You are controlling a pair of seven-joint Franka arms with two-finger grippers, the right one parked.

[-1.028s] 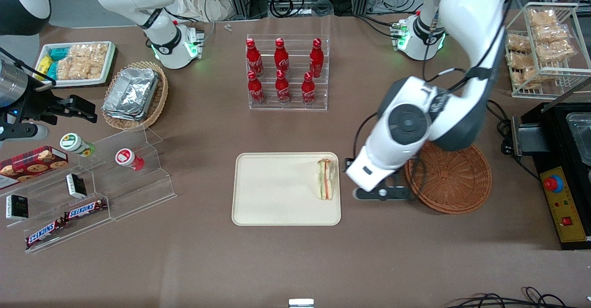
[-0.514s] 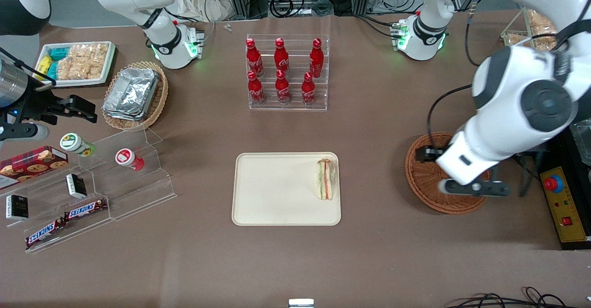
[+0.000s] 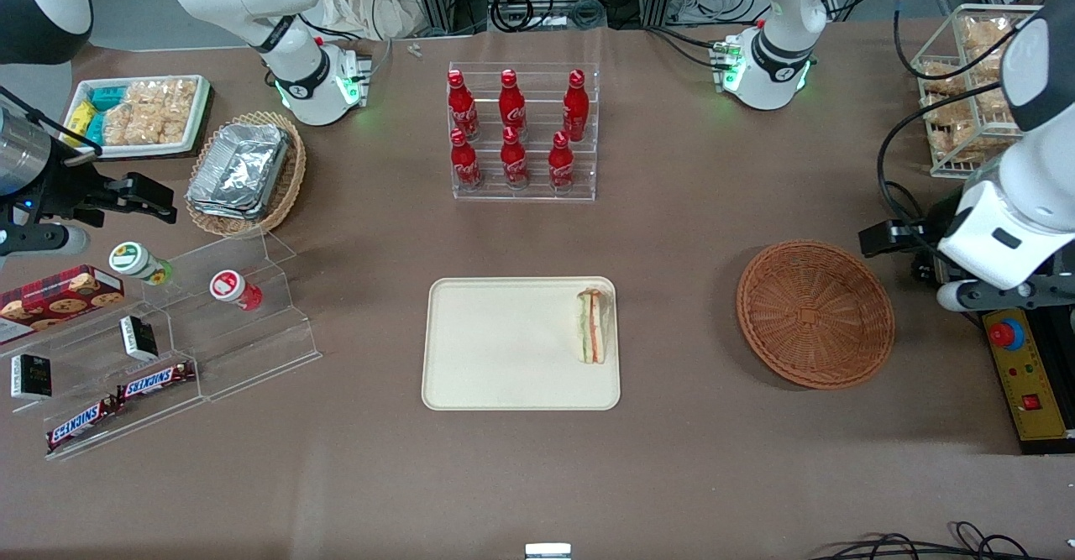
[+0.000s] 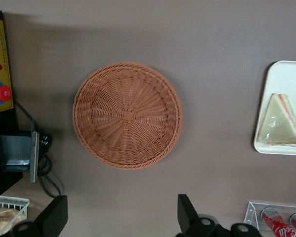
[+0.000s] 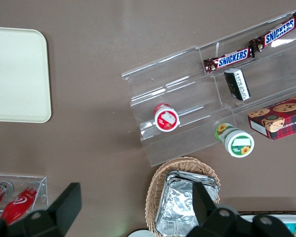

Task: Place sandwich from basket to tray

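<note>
The clear-wrapped sandwich (image 3: 592, 326) (image 4: 281, 123) lies on its side on the cream tray (image 3: 504, 375) (image 4: 286, 74), near the tray edge closest to the basket. The reddish-brown wicker basket (image 3: 815, 314) (image 4: 127, 114) holds nothing. My left gripper (image 3: 1004, 295) (image 4: 121, 217) hangs high up beside the basket, toward the working arm's end of the table, over the edge of the black control box. Its fingers (image 4: 185, 212) stand wide open with only bare table showing between them.
A black control box with a red button (image 3: 1020, 367) stands beside the basket. A wire rack of snacks (image 3: 983, 90) and a clear rack of red bottles (image 3: 522, 132) stand farther from the camera. Acrylic shelves (image 3: 210, 325) sit toward the parked arm's end.
My left arm has swung away from the tray's edge, passed over the basket and risen toward the working arm's end. The sandwich has stayed on the tray.
</note>
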